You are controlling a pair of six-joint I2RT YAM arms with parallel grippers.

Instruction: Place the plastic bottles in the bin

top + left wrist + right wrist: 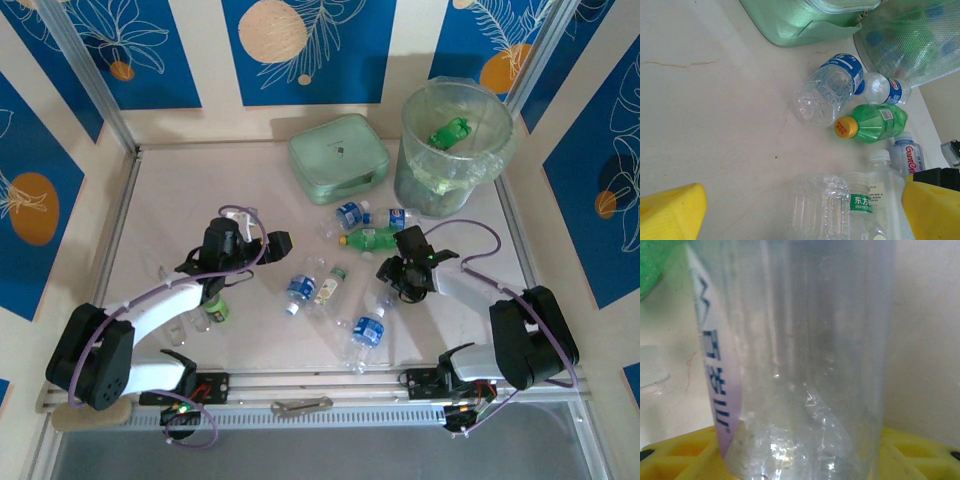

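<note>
The bin [492, 150], a tall translucent bucket with a bag liner, stands at the back right with a green bottle [450, 132] inside. Several plastic bottles lie mid-table: four blue-labelled ones [352, 214] [400, 217], a green one with a yellow cap [372, 238] [875, 122], and clear ones [300, 288] [368, 332]. My left gripper [265, 245] [802, 210] is open, its yellow pads [670, 210] wide apart, with a clear green-labelled bottle [840, 210] lying ahead between them. My right gripper [405, 272] is closing on a clear bottle [805, 360] with a purple-white label; the fingertips are hidden.
A flat mint-green case [338, 158] lies at the back, left of the bin. Two more bottles [215, 310] sit beside the left arm. A metal tool [300, 405] rests on the front rail. Raised frame edges border the table.
</note>
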